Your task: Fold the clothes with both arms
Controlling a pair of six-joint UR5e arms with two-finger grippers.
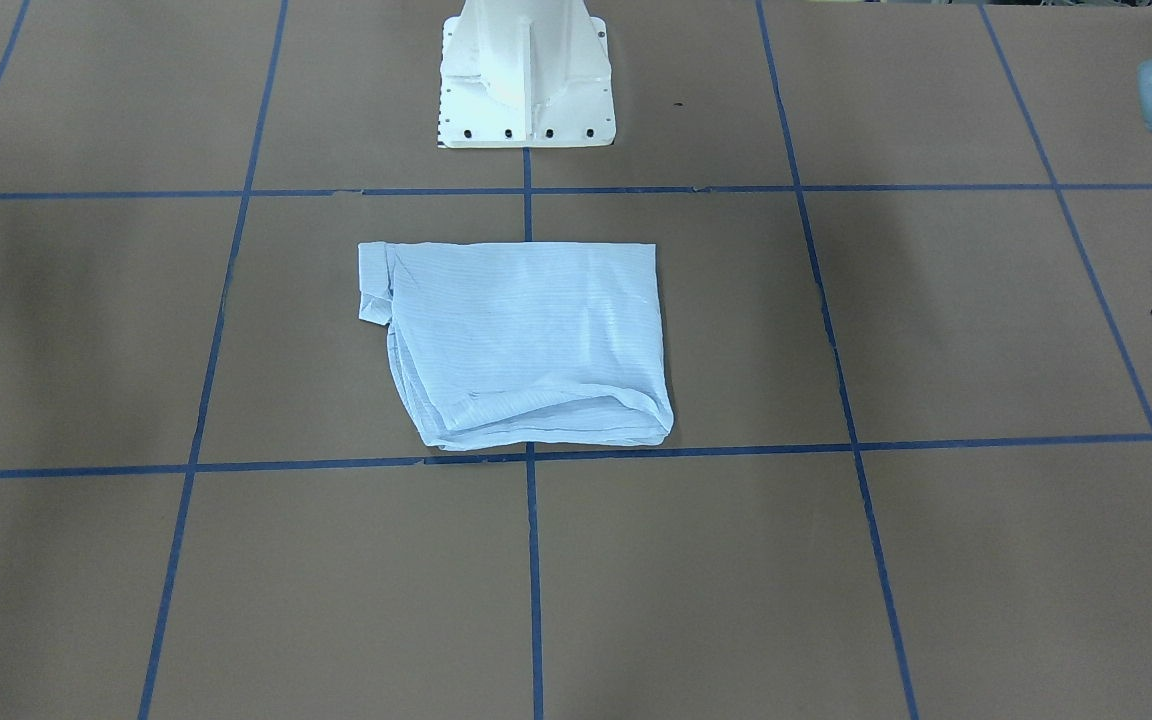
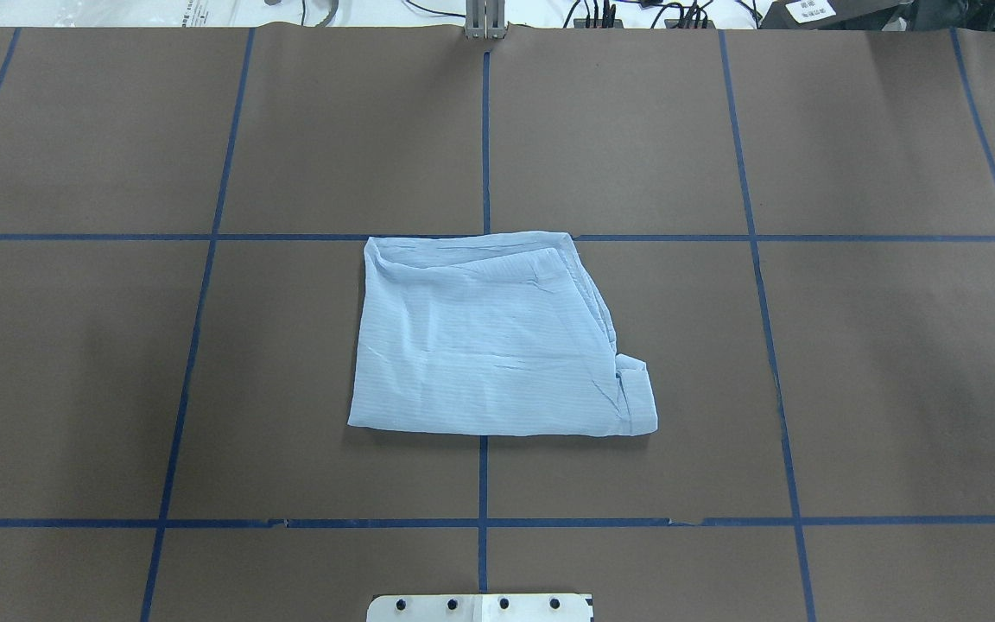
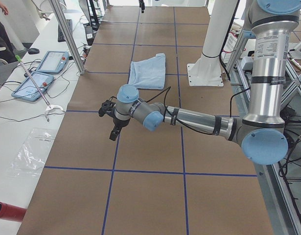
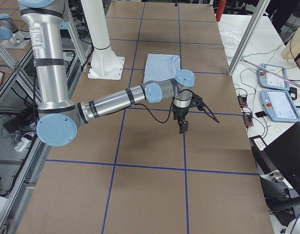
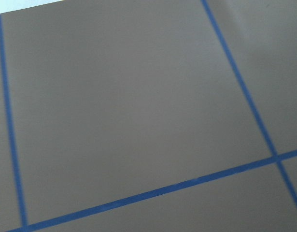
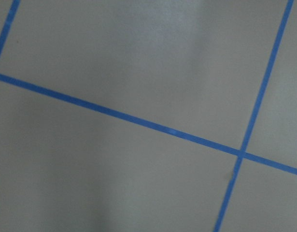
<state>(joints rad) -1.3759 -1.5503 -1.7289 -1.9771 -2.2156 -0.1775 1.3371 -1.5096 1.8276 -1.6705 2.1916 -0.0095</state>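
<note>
The shirt [image 2: 489, 337] is laid folded in a rough rectangle at the middle of the worktop [image 2: 895, 363]. The left hand [image 3: 113, 133] and the right hand [image 4: 182, 128] are held above the worktop, well apart from the shirt at either end. How far either is open cannot be told.

In the overhead view, broad bare surface [image 2: 895, 363] flanks the folded shirt [image 2: 497, 337] at centre, left and right; the white pedestal [image 2: 480, 607] (bottom centre) blocks the lower edge.
</note>
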